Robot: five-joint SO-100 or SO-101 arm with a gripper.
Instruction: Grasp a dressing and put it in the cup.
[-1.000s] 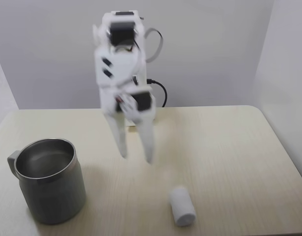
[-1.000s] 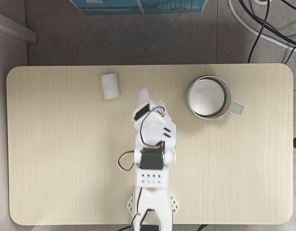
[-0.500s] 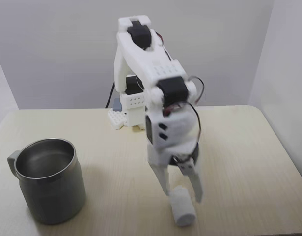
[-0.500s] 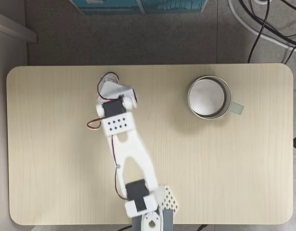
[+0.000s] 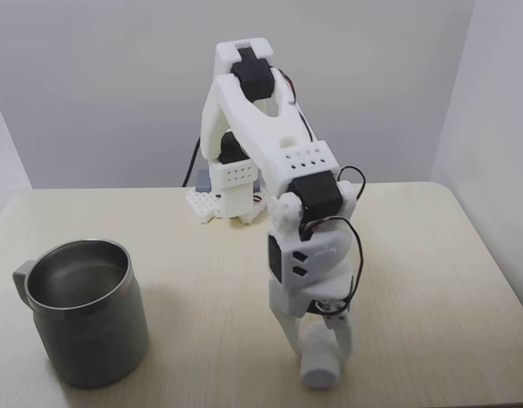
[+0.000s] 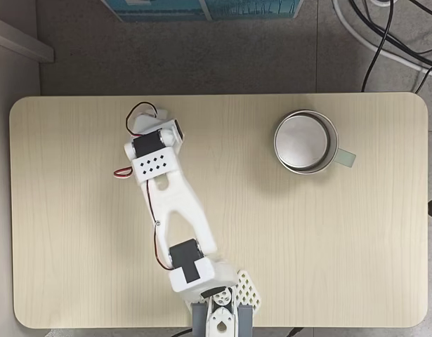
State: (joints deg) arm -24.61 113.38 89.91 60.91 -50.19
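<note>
The dressing point(image 5: 319, 371) is a small white roll lying near the table's front edge in a fixed view. My white gripper point(image 5: 320, 350) has come down over it, open, one finger on each side of the roll and close against it. In the fixed view from above, the arm's wrist point(image 6: 154, 149) covers the roll. The cup point(image 5: 93, 344) is a grey-green metal mug with a shiny inside, standing upright at the front left, well apart from the gripper. From above, the cup point(image 6: 305, 144) sits at the upper right with its handle pointing right.
The arm's base point(image 5: 220, 201) stands at the back of the pale wooden table point(image 5: 431, 255). Bare tabletop lies between the roll and the cup. Off the table, cables point(image 6: 384, 35) run on the floor.
The arm swung from above the table's middle over to the roll and dropped lower. Its fingers now straddle the roll. The roll and the cup have stayed in place.
</note>
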